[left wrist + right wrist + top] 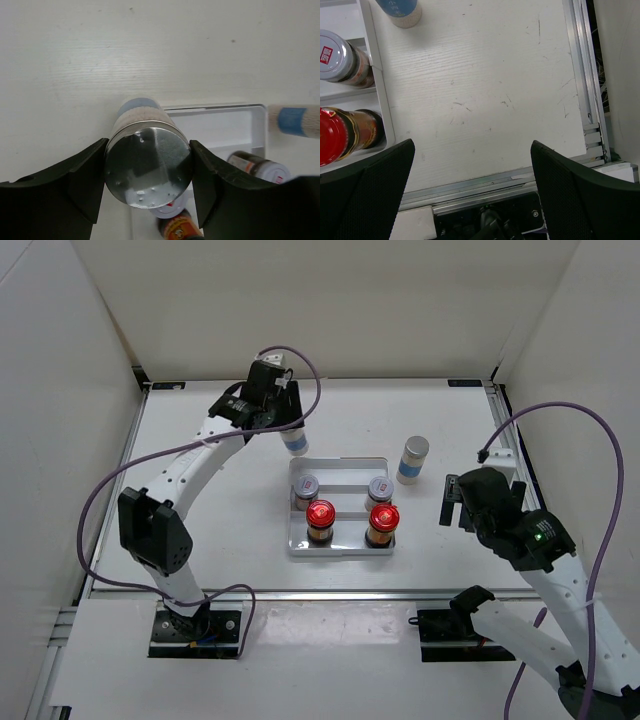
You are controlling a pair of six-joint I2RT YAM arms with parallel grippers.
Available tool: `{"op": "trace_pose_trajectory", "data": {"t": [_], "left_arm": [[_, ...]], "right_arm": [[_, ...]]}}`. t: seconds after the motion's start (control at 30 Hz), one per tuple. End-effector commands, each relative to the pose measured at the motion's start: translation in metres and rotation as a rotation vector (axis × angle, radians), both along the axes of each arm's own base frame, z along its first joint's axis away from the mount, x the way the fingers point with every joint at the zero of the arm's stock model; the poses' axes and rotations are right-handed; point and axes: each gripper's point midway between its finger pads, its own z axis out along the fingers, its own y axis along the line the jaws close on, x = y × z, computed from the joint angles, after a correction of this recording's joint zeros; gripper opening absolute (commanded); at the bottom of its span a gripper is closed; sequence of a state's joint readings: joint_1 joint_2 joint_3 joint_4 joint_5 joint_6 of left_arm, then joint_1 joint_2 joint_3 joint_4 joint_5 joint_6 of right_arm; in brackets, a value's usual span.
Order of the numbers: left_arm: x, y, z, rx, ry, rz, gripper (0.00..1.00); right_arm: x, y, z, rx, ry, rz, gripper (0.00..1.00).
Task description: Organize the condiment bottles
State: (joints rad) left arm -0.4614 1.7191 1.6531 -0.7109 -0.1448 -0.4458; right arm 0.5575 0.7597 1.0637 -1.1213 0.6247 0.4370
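left pincer (147,186) clamps a white-and-blue bottle (141,116) by its silver cap, long axis upright, cap pointing up into the pincer, just outside the far left corner of the tray (345,472). the left wrist view shows this clamp; overhead, only the bottle's lower body shows below the pincer. the tray holds two silver-lidded jars (306,486) and two red-capped bottles (320,517), upright; a second white-and-blue bottle (412,459) stands ahead and left of the right pincer (472,195), which gapes wide, holding nothing.
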Motion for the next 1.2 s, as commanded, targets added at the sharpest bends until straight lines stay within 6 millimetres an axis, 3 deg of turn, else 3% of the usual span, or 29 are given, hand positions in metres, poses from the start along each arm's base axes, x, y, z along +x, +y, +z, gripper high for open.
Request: {"op": "trace_pose_trajectory", "data": {"t": [0.0, 0.2, 0.37, 0.47, 0.63, 0.83, 0.9, 0.93, 1.03, 1.17], "left_arm": [[0.004, -0.020, 0.058, -0.100, -0.137, -0.022, 0.29], [0.012, -0.035, 0.012, -0.079, -0.037, -0.048, 0.30], [0.011, -0.040, -0.015, -0.059, 0.017, -0.049, 0.32], [0.012, -0.043, -0.030, -0.044, 0.045, -0.061, 0.36], [0.012, -0.045, -0.049, -0.038, 0.088, -0.060, 0.51], [0.002, -0.038, -0.040, -0.028, 0.069, -0.038, 0.48], [-0.002, -0.041, -0.029, -0.040, 0.048, -0.048, 0.48], [-0.002, -0.038, -0.033, -0.021, 0.051, -0.047, 0.48], [-0.010, -0.034, -0.019, -0.035, 0.025, -0.048, 0.47], [-0.018, -0.033, -0.027, -0.019, 0.041, -0.052, 0.47]], "right_arm": [[0.005, 0.002, 0.002, 0.002, -0.021, 0.001, 1.00], [0.005, 0.002, 0.002, 0.002, -0.021, 0.001, 1.00], [0.005, 0.001, -0.002, -0.003, -0.014, 0.001, 1.00], [0.005, 0.001, -0.002, -0.003, -0.014, 0.001, 1.00], [0.005, 0.001, -0.002, -0.003, -0.014, 0.001, 1.00], [0.005, 0.001, -0.002, -0.003, -0.014, 0.001, 1.00], [0.005, 0.001, -0.002, -0.003, -0.014, 0.001, 1.00], [0.005, 0.001, -0.002, -0.003, -0.014, 0.001, 1.00], [0.004, 0.003, -0.002, 0.003, -0.010, 0.007, 1.00], [0.004, 0.003, -0.002, 0.003, -0.010, 0.007, 1.00]]}}
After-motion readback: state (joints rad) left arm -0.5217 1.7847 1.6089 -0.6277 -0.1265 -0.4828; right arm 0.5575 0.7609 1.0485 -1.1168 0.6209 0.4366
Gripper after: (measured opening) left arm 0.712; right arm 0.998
